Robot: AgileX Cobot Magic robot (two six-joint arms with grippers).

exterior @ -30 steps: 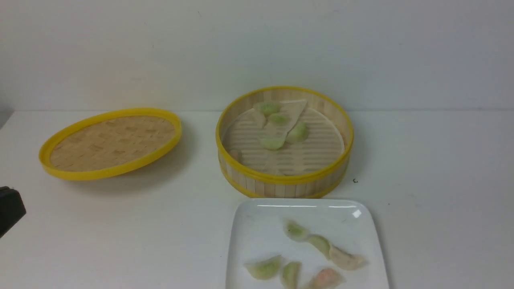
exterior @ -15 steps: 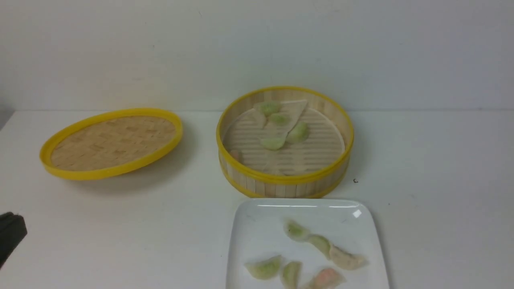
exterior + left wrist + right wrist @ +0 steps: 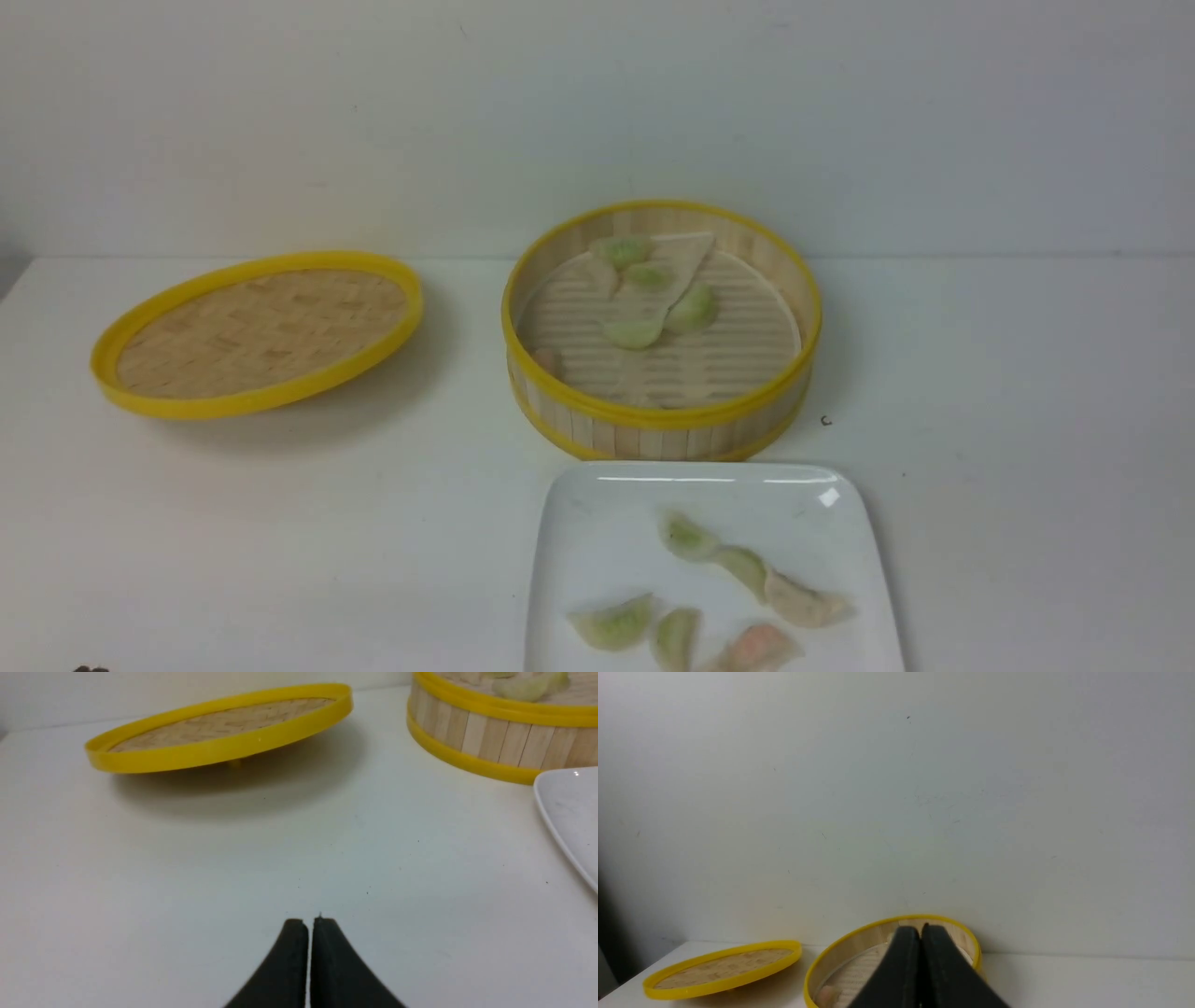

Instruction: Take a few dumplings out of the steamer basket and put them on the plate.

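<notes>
The woven lid point(image 3: 257, 336) rests tilted left of the steamer basket point(image 3: 663, 434), dumplings point(image 3: 633, 333) lie in it and on the plate point(image 3: 569, 532), and both grippers, left point(image 3: 310, 924) and right point(image 3: 920, 931), are closed.

A round woven lid point(image 3: 266, 331) with a yellow rim lies tilted on the white tabletop point(image 3: 280, 523), toward the left. Behind the tabletop stands a plain pale wall point(image 3: 597, 112).
</notes>
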